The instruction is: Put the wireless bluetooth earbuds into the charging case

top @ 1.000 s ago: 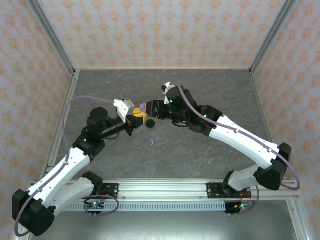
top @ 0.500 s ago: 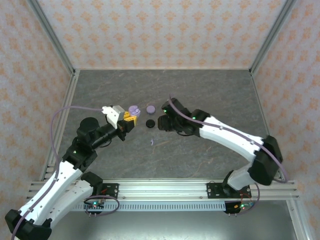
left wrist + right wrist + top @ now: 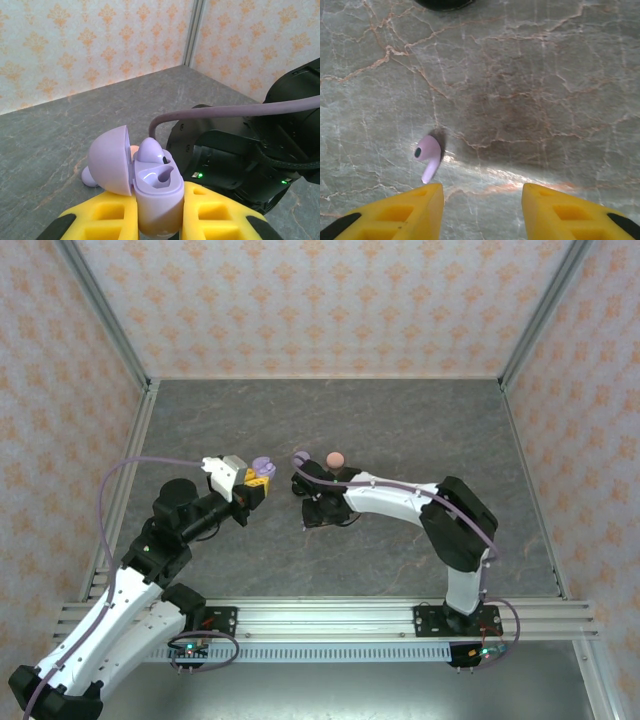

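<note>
High rear overhead view; close wrist views, left level across, right straight down onto the shared table (image 3: 400, 420).

Table (image 3: 430, 430): grey stone-pattern top with pale veining. A bright streak of glare lies across it in the right wrist view. Walls (image 3: 330, 310): three sides, pale paper with a repeating orange floral motif. Corner posts (image 3: 545, 310): bare aluminium, one at each rear corner. Slotted aluminium rail (image 3: 330, 618) — runs along the near edge.
</note>
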You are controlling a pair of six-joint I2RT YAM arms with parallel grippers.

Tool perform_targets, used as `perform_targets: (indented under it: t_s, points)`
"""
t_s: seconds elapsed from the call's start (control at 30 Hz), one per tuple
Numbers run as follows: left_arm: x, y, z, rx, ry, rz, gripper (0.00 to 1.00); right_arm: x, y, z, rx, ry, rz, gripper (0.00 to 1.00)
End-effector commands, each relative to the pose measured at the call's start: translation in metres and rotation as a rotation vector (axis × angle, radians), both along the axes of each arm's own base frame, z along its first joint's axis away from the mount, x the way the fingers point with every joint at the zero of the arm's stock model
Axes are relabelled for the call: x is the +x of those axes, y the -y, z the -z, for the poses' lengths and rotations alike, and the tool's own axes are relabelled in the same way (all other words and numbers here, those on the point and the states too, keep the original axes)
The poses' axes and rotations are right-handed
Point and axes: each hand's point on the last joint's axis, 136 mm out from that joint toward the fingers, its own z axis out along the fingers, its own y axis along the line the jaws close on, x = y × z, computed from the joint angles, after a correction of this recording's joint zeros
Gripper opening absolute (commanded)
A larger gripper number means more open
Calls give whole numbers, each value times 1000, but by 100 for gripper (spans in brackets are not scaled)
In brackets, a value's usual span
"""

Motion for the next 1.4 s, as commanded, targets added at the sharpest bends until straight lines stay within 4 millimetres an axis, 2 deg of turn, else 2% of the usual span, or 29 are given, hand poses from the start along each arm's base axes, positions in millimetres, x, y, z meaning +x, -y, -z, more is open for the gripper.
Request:
perform_targets:
  t_s: [0.0, 0.3, 1.37]
  points:
    - [-1, -3, 1, 20, 21, -11, 0, 6, -11, -2, 21, 9, -16, 46]
    - [0, -3, 1, 19, 19, -16, 0, 7, -19, 8, 36, -4, -23, 46]
    - [2, -3, 6, 25, 8, -19, 0, 13, -33, 22, 61, -9, -34, 47]
